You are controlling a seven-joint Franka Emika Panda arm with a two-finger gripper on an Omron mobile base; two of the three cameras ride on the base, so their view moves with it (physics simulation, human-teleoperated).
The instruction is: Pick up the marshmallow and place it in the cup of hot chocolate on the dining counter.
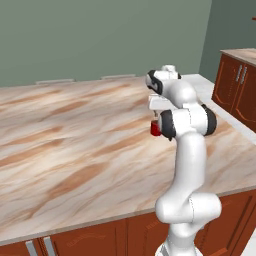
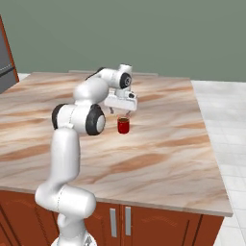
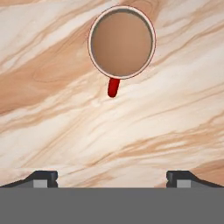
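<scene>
The cup of hot chocolate (image 2: 123,125) is a small red mug standing on the dining counter (image 2: 163,153) of beige marble. In the hand view I look straight down into the cup (image 3: 121,41): its brown contents are smooth and its red handle points toward me. My gripper (image 2: 121,112) hangs just above the mug, open, with its fingertips (image 3: 43,177) spread wide and nothing between them. In the left base view the mug (image 1: 155,129) peeks out from behind my arm. The marshmallow is out of view.
The marble top (image 1: 75,140) stretches wide to the left of the mug. Red-brown cabinets (image 1: 235,90) stand at the far right across a pale tiled floor (image 2: 226,125). A green-grey wall lies behind the counter.
</scene>
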